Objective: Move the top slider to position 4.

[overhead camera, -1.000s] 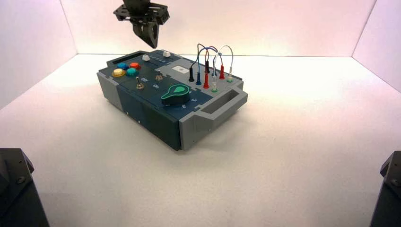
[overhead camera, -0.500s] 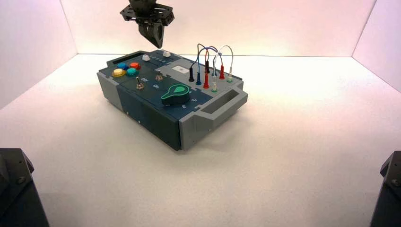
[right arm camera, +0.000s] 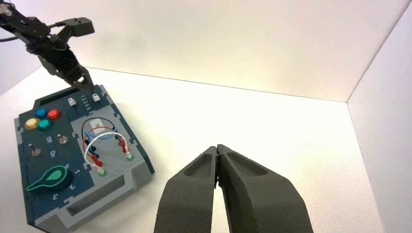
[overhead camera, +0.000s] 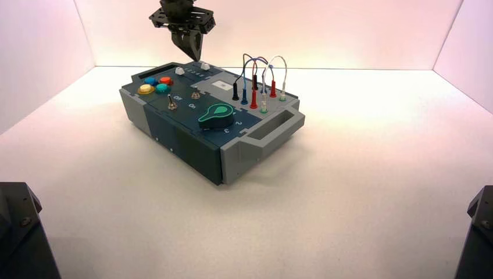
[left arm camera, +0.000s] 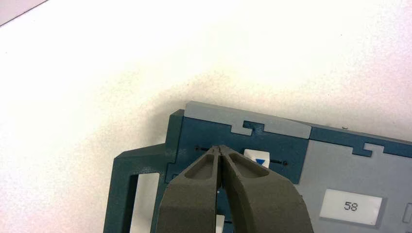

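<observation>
on the pale surface sits the box [right arm camera: 63,194] with buttons [right arm camera: 44,124], switches [right arm camera: 63,139], green knob [right arm camera: 56,178], wires [right arm camera: 108,133] and two white sliders [right arm camera: 96,97], the left gripper [right arm camera: 87,86] at its far end, while the right gripper [right arm camera: 217,148], its jaws shut, hangs well apart from it.

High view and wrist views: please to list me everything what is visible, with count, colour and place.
box: one, dark blue and grey, on table
slider knobs: two, white, box's far end
numerals: 1 to 5, white, between sliders
push-buttons: four, blue, red, yellow, green, box's left side
toggle switches: two, metallic, mid-box
rotary knob: one, green and black, near end
wires: four, black, blue, red, white, right side
display: one, white, reads 58, beside wires
table: one, whitish, under box
walls: three, pale, around table
left pincer: one, black, above far slider's track
right pincer: one, black, idle, right of box
</observation>
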Controlling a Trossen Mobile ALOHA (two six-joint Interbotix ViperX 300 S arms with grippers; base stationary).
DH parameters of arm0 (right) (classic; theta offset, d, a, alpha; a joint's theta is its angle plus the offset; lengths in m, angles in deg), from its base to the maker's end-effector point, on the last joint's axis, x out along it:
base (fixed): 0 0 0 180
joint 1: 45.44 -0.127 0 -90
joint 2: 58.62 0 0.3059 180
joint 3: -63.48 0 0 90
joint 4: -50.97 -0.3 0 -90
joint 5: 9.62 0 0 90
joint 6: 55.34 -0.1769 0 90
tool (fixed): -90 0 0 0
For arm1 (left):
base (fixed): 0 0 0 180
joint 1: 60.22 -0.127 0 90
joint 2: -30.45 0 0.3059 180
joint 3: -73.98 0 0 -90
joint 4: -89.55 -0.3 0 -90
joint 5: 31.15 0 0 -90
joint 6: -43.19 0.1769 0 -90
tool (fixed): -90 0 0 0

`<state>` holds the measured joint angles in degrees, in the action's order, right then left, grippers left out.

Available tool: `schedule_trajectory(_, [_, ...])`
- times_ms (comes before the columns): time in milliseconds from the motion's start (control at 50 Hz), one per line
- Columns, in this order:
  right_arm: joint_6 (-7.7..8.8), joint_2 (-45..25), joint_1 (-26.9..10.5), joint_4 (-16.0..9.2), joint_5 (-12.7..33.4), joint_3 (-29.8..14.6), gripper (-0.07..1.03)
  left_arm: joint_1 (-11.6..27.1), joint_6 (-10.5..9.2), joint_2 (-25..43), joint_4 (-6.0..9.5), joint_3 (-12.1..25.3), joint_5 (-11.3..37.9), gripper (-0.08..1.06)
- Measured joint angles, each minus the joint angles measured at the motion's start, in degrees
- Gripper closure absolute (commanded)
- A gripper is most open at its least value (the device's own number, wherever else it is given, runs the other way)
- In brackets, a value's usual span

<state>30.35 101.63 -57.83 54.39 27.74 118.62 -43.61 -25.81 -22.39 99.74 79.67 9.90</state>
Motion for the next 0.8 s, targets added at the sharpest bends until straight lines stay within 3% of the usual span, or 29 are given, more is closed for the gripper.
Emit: schedule_trajectory(800, [0.0, 0.0, 0.0, 0.0, 0.0, 0.0, 0.98, 1.23, 0.0, 0.09, 0.0, 0.0, 0.62, 1.01])
